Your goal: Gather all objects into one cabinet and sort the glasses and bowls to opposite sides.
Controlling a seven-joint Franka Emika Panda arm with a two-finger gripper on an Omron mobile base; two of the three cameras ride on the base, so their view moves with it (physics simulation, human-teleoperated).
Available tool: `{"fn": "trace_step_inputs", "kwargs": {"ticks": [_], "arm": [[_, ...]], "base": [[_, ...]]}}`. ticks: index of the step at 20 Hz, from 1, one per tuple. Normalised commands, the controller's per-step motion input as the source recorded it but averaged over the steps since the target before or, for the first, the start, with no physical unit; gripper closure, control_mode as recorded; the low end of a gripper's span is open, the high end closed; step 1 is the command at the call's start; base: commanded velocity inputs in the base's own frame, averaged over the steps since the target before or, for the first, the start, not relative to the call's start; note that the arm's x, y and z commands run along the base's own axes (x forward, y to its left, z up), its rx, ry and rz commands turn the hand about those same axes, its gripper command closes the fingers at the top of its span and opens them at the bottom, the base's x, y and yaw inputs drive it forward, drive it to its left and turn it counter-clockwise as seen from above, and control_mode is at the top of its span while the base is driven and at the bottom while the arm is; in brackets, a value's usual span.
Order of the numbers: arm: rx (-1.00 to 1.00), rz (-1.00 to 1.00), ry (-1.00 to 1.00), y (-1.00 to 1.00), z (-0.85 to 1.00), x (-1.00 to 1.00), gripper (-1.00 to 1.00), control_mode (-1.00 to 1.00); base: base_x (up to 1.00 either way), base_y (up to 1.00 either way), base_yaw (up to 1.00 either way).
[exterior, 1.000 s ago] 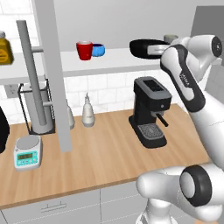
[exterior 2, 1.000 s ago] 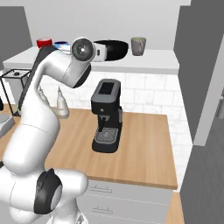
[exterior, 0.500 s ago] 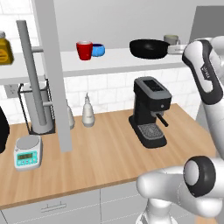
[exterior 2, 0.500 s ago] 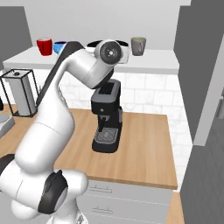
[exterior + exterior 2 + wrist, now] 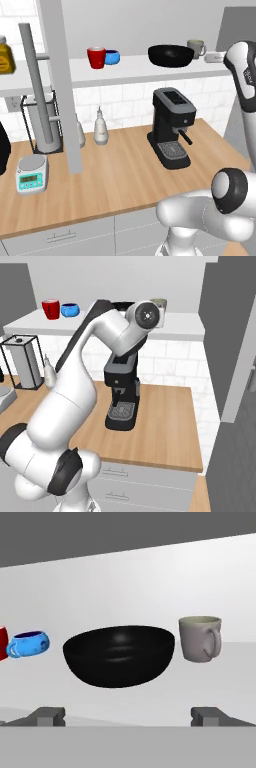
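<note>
All the objects stand on the cabinet's white bottom board (image 5: 130,67). The red cup (image 5: 96,57) and the small blue bowl (image 5: 112,57) sit side by side at its left. The wide black bowl (image 5: 171,55) rests right of the middle, and the grey-beige mug (image 5: 196,48) stands just behind it to the right. In the hand view the black bowl (image 5: 119,655) lies straight ahead, the mug (image 5: 200,638) to its right, the blue bowl (image 5: 29,644) to its left. My gripper (image 5: 128,717) is open, holding nothing, a short way in front of the black bowl.
A black coffee machine (image 5: 171,127) stands on the wooden counter (image 5: 120,175) under the cabinet. A white spray bottle (image 5: 100,127), a scale (image 5: 32,174) and a grey upright post (image 5: 37,90) are to its left. A yellow-brown jar (image 5: 5,56) sits on the left shelf.
My arm has swung to the right and drawn back from the black bowl, which stays on the board. The jaws have stayed open throughout.
</note>
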Motion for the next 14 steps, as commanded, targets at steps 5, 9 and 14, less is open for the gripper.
{"fn": "trace_step_inputs", "kwargs": {"ticks": [5,9,14], "arm": [[-0.11,-0.01,0.00,-0.31,0.00,0.12,-1.00,-1.00],[-0.06,-0.04,0.00,-0.33,0.00,0.26,-1.00,-1.00],[0.00,-0.02,0.00,-0.32,0.00,0.28,-1.00,-1.00]], "base": [[0.00,0.00,0.00],[0.00,0.00,0.00],[0.00,0.00,0.00]]}}
